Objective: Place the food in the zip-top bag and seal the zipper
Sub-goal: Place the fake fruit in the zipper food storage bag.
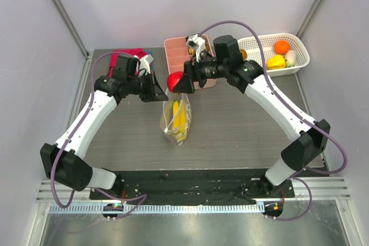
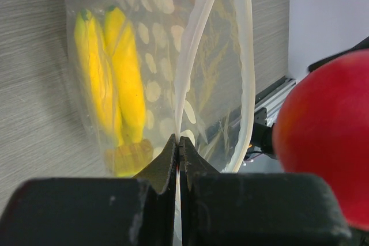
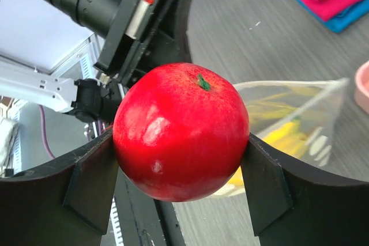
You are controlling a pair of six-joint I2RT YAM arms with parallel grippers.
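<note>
Red apple (image 3: 181, 125), seemingly rigid and slick, clamped at its widest by right gripper (image 3: 181, 168); left gripper (image 2: 177, 155) pinches limp zip-top bag (image 2: 161, 38) rim.

Bag mouth: the zip-top bag (image 2: 155, 73) gapes wide beside the left hand (image 2: 177, 165), which pinches its rim.
Approach: a red apple (image 3: 181, 131), clamped in the right hand (image 1: 185, 83), hangs just beside the mouth.
Inside: yellow bananas (image 2: 115, 79) fill one side.
Behind: a pink divided tray (image 1: 176, 50) stands close behind the right hand.
Free room: bare tabletop (image 1: 242, 131) flanks the bag on both sides.
</note>
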